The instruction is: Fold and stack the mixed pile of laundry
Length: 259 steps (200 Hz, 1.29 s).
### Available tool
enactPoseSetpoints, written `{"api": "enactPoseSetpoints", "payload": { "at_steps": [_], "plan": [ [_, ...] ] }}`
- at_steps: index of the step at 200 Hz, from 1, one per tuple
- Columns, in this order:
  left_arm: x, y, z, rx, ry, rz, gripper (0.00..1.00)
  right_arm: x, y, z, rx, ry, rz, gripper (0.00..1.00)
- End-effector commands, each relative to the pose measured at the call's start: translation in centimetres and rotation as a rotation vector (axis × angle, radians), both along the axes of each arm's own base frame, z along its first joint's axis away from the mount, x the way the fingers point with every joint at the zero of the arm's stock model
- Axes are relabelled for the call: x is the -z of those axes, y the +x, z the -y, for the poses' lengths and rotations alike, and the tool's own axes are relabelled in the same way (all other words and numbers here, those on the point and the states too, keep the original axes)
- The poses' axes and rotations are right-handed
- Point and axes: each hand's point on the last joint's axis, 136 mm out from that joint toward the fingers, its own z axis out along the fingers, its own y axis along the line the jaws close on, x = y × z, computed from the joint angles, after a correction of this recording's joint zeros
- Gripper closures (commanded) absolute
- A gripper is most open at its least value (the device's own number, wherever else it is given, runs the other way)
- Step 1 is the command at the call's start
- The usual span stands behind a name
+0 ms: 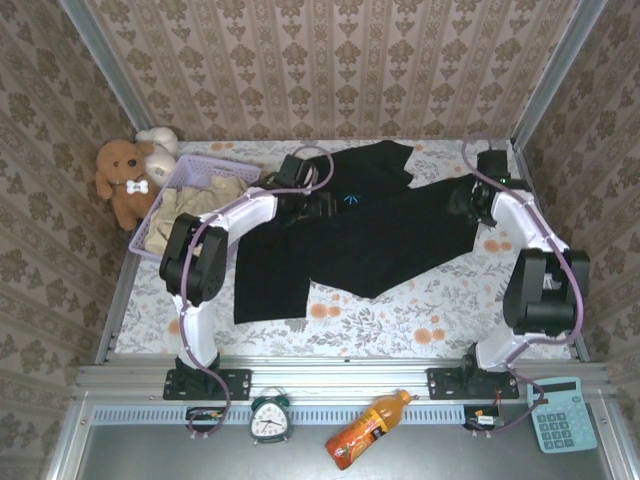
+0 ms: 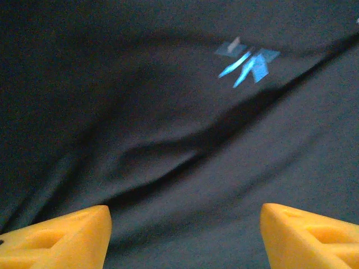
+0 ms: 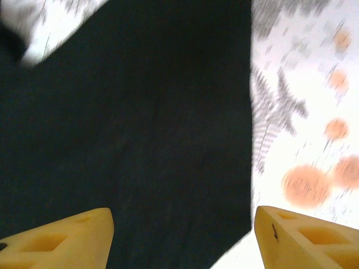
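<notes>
Across the middle of the counter (image 1: 400,310), on its flowered cover, the large black garment (image 1: 350,240) lies spread out. One lobe reaches toward the far wall and a long panel runs down toward the near left. Its tiny light-blue starburst mark (image 1: 351,198) faces up near the far middle.

The left arm reaches over the garment's far left part. In the left wrist view the yellow left fingers (image 2: 67,235) stand wide apart, with nothing between them and dark, softly creased cloth beneath. The starburst mark sits ahead of them, up and to the right. Whether the tips touch the cloth cannot be told.

At the garment's right end the right arm bends in from the near right. The right fingers (image 3: 303,235) are spread wide too and hold nothing. One hangs over black cloth, the other over the flowered cover, just beside the garment's straight edge. That view is blurred.

The cream-beige garment (image 1: 200,200) lies bunched inside the lavender mesh basket (image 1: 215,162) at the far left of the counter. A brown teddy bear (image 1: 122,178) and a white one (image 1: 160,140) sit just beside the basket in the corner.

On the near ledge in front of the arm bases are an alarm clock (image 1: 270,418), an orange bottle (image 1: 365,428) lying on its side, and a blue calculator (image 1: 562,415).
</notes>
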Motion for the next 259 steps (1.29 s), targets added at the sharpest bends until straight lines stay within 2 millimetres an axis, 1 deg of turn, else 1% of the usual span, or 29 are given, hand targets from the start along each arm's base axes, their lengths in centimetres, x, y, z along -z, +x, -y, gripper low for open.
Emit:
{"api": "enactPoseSetpoints", "payload": {
  "at_steps": [1,19,32,41,45,63,68,72,80,86,95,108,115,116,128,144,165,170,172,179,192,196,200,210,225,235,245,251,259],
  "plan": [
    [-2.2,2.4,2.4,0.055,-0.058,0.091,0.29,2.8,-2.3,-2.4,0.038,0.129,-0.049,0.31],
    [-1.5,3.7,2.8,0.032,-0.063,0.098,0.29,4.8,-3.3,-4.3,0.046,0.195,-0.083,0.33],
    [-0.8,3.8,2.8,0.016,-0.072,0.072,0.29,5.8,-4.1,-5.9,0.034,0.218,-0.121,0.33],
    [-0.3,3.2,2.7,0.013,-0.074,0.054,0.29,6.5,-4.7,-6.8,0.021,0.209,-0.144,0.34],
    [-0.2,2.9,2.5,0.012,-0.072,0.05,0.29,6.6,-4.4,-7.0,0.014,0.196,-0.128,0.34],
    [0.3,1.0,1.8,0.017,-0.058,0.033,0.29,8.2,-4.8,-6.9,0.03,0.167,-0.148,0.36],
    [0.3,0.3,1.5,0.019,-0.053,0.03,0.29,8.6,-4.7,-6.8,0.037,0.169,-0.15,0.39],
    [0.4,-0.2,1.3,0.023,-0.05,0.026,0.29,8.8,-4.5,-6.8,0.039,0.171,-0.148,0.43],
    [0.7,-1.2,1.0,0.034,-0.043,0.015,0.29,9.2,-4.2,-6.8,0.044,0.171,-0.145,0.52],
    [1.0,-2.0,0.6,0.039,-0.037,0.003,0.29,9.4,-4.0,-6.9,0.041,0.175,-0.148,0.61],
    [1.3,-3.1,0.2,0.045,-0.026,-0.01,0.29,9.4,-3.7,-7.0,0.04,0.18,-0.147,0.71],
    [2.2,-4.2,-0.6,0.043,-0.002,-0.027,0.29,9.3,-3.9,-7.2,0.035,0.18,-0.152,0.86],
    [2.8,-4.5,-1.2,0.036,0.021,-0.03,0.29,9.1,-4.2,-7.1,0.035,0.169,-0.15,0.97],
    [2.8,-4.6,-1.3,0.035,0.024,-0.029,0.29,9.0,-4.2,-7.0,0.036,0.168,-0.15,1.0],
    [3.8,-4.8,-2.2,0.023,0.066,-0.034,0.29,8.4,-4.9,-6.6,0.039,0.147,-0.142,1.0],
    [4.9,-4.6,-3.1,0.011,0.122,-0.03,0.3,7.1,-5.7,-6.5,0.032,0.139,-0.127,1.0],
    [5.1,-4.1,-3.4,0.008,0.155,-0.029,0.31,4.6,-5.6,-6.7,0.017,0.141,-0.07,1.0],
    [4.8,-4.1,-3.2,0.012,0.152,-0.026,0.31,4.0,-5.3,-6.7,0.013,0.135,-0.053,1.0],
    [4.7,-4.1,-3.1,0.013,0.149,-0.023,0.31,4.0,-5.6,-6.7,0.013,0.132,-0.067,1.0],
    [4.1,-4.2,-2.7,0.023,0.139,-0.01,0.31,3.7,-5.7,-6.6,0.006,0.12,-0.069,1.0],
    [2.9,-4.9,-1.5,0.068,0.133,0.018,0.3,3.7,-5.9,-5.8,0.01,0.074,-0.086,0.99],
    [2.5,-5.3,-1.1,0.09,0.132,0.026,0.3,3.8,-6.0,-5.5,0.012,0.055,-0.091,0.97],
    [2.2,-5.8,-0.6,0.112,0.13,0.033,0.29,4.0,-6.2,-5.1,0.017,0.042,-0.1,1.0],
    [1.6,-7.3,0.6,0.174,0.137,0.047,0.28,4.1,-6.2,-4.4,0.033,0.043,-0.103,1.0],
    [0.7,-9.9,2.5,0.274,0.143,0.08,0.28,3.7,-5.4,-3.8,0.054,0.095,-0.048,1.0],
    [0.2,-11.9,4.1,0.362,0.149,0.122,0.28,2.8,-3.6,-3.8,0.048,0.116,0.014,1.0],
    [-0.2,-13.8,5.6,0.445,0.173,0.166,0.28,1.8,-1.7,-4.6,0.017,0.147,0.039,1.0],
    [-0.2,-14.5,6.2,0.485,0.201,0.198,0.28,1.2,-0.5,-5.2,-0.003,0.17,0.049,1.0],
    [0.0,-14.9,6.4,0.506,0.249,0.228,0.28,0.5,1.4,-6.2,-0.03,0.197,0.066,1.0]
  ]
}}
